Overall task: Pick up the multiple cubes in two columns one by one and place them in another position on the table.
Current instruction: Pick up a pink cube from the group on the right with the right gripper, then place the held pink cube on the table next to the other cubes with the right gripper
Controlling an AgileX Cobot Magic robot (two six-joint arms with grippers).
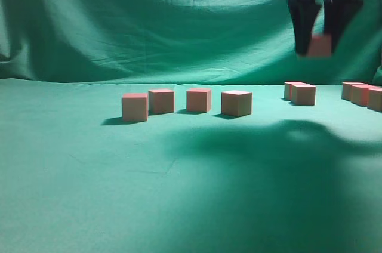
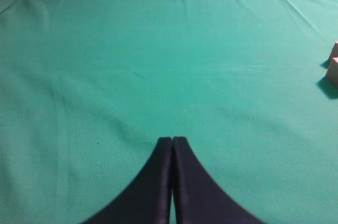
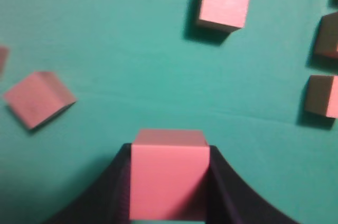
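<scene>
A green cloth, slightly creased, covers the tabletop [image 1: 89, 193] and rises behind it as a draped backdrop [image 1: 149, 20] with soft folds; the lighting is dim, and a broad dark shadow [image 1: 268, 145] lies across the right half of the cloth. On the left-centre of the tabletop four pinkish-tan cubes [image 1: 186, 102] stand in a loose row, the two on the left close together, the leftmost one slightly nearer the camera. Further right, a pair of cubes [image 1: 300, 93] sits close together, one partly hiding the other, and three more [image 1: 362, 94] crowd the right edge of the exterior view. High above that right-hand group, the right gripper [image 1: 319, 47] hangs in the air, its dark jaws clamped on the sides of a single cube [image 3: 169, 174], well clear of the cloth. The left gripper [image 2: 172, 140] hovers over bare cloth with its jaws pressed together, two cube corners [image 2: 332, 65] showing at the right edge of its view.
</scene>
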